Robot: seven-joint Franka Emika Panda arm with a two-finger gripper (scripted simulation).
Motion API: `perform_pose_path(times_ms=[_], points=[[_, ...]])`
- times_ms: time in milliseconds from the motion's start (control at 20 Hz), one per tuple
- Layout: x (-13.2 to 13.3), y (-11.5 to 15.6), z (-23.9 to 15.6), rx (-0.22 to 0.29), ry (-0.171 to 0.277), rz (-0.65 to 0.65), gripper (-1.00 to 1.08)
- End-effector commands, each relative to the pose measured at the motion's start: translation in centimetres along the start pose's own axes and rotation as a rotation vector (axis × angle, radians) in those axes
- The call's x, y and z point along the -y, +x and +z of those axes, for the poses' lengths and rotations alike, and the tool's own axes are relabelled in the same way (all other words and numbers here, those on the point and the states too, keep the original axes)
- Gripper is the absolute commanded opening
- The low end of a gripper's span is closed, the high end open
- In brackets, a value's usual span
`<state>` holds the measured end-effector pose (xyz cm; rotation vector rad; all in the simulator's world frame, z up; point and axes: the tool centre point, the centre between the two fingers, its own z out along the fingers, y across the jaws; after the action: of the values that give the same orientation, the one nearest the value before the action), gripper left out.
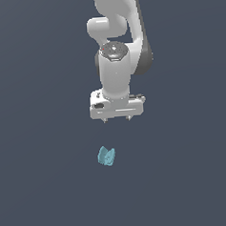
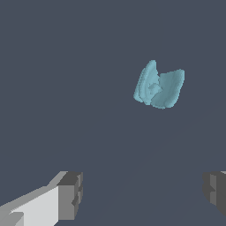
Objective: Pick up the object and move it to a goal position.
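Object (image 2: pixel 159 88) sits loose on the dark counter (image 1: pixel 43 186), nearer the exterior camera than me and well apart from my fingers (image 1: pixel 117 119). I'm hanging above with them spread wide and empty, likely ready to straddle it. My wrist view shows its notch and both pads (image 2: pixel 70 194); the exterior view shows my height over it.

A plain dark slate-blue counter (image 1: pixel 43 186) is filling the whole exterior frame, from upper left to lower right, with no markings or edges showing. In the wrist view the same flat surface is spreading across the entire picture.
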<state>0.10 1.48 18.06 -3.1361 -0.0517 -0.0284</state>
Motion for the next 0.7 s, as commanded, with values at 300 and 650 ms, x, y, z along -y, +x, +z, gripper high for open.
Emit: perform_pose_path(times_ms=[300,650], points=[[2.1,0.2,-0.8,-0.002,0.008,-0.021,1.0],[3.1,0.2,-1.2,-0.003,0.012,-0.032,1.0]])
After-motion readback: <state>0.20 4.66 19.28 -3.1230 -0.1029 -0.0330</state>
